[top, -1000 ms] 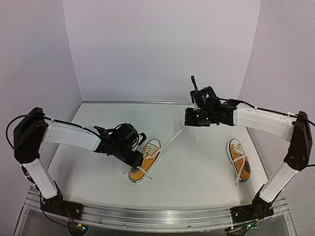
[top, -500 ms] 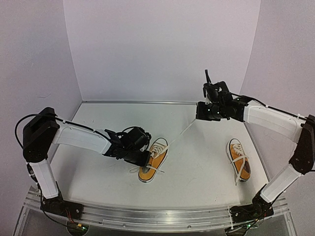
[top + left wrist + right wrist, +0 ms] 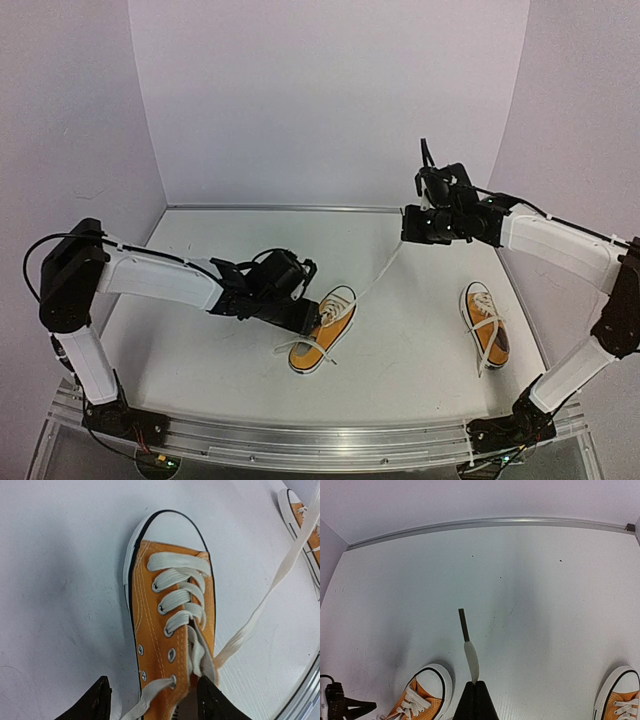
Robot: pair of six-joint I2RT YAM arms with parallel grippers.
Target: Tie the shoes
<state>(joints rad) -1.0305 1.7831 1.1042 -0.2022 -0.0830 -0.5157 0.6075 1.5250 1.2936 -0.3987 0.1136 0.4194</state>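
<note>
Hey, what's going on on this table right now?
Two robot arms are working on shoelaces. The right gripper is shut on a white lace, holding it stretched up and away from the near orange shoe. The left gripper is open, with its fingers either side of that shoe's heel end. The second shoe lies apart by the right arm, untouched, with its laces loose.

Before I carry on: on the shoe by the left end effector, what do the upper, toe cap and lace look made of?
The upper looks like orange canvas: matte, woven, with stitched seams. The toe cap seems rubber: smooth, white, slightly glossy, with a dark edge line. The lace looks like flat woven cotton or polyester tape, matte white; which fibre cannot be told.
</note>
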